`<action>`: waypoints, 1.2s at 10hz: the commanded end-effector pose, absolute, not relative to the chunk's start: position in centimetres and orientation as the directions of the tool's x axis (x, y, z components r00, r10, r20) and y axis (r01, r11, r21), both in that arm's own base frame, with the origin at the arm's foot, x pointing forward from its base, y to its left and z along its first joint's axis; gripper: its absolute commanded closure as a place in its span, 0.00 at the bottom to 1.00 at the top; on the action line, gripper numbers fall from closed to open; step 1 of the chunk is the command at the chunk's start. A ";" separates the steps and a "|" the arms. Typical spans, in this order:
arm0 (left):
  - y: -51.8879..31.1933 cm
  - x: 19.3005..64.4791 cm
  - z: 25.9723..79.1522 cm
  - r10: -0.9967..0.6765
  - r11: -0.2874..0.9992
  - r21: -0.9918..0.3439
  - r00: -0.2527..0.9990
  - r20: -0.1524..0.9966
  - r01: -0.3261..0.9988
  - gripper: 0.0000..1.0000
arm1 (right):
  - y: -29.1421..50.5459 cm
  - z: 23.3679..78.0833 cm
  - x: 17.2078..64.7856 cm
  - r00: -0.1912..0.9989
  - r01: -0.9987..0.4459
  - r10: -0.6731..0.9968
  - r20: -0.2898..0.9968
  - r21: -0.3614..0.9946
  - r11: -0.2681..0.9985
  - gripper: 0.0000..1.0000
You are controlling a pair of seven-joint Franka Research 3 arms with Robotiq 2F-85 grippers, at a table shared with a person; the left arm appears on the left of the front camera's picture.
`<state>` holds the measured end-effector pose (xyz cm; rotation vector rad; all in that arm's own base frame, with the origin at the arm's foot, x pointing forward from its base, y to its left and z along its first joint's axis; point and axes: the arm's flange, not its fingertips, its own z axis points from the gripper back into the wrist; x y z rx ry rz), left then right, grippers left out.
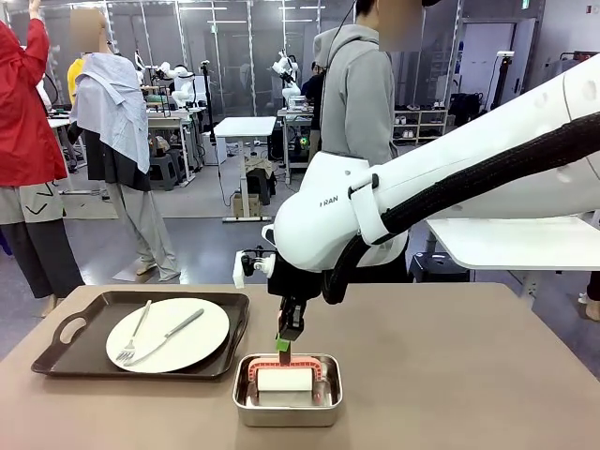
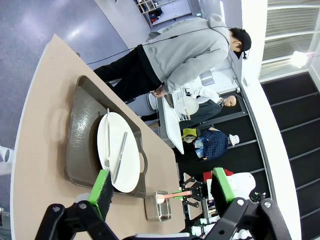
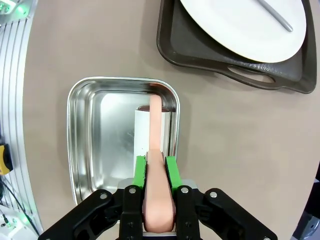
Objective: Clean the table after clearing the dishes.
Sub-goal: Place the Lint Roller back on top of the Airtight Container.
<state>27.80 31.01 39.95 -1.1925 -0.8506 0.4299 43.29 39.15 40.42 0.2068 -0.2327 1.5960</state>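
Counter (image 1: pixel 469 375) with clearing apparently unfinished: a tray (image 1: pixel 56 352) carrying a plate (image 1: pixel 192 349), fork (image 1: pixel 134 337) and knife (image 1: pixel 173 333) lies just left of the right tool (image 1: pixel 284 342). That tool is nearly closed, its pads pinching the pink handle (image 3: pixel 155 125) of a white roller (image 1: pixel 284 380), which rests in the steel pan (image 1: pixel 286 414) directly beneath it. The left tool (image 2: pixel 161 180) is wide open and holds nothing. Wiping appears not yet begun, and the tray probably has to go first.
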 end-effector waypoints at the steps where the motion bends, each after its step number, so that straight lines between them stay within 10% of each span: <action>1: 31.2 27.6 40.0 0.699 0.331 -0.932 0.625 0.348 0.148 0.00 | 39.2 40.3 44.4 -0.045 -0.999 0.953 0.298 -0.032 -0.037 0.68; 5: 31.2 27.6 40.0 0.699 0.331 -0.932 0.625 0.348 0.148 0.00 | 39.0 41.0 44.0 -0.061 -0.997 0.952 0.300 -0.062 -0.045 0.00; 12: 31.2 27.6 40.0 0.699 0.331 -0.932 0.625 0.348 0.148 0.00 | 39.5 41.1 44.1 -0.046 -0.998 0.955 0.293 -0.048 -0.034 0.00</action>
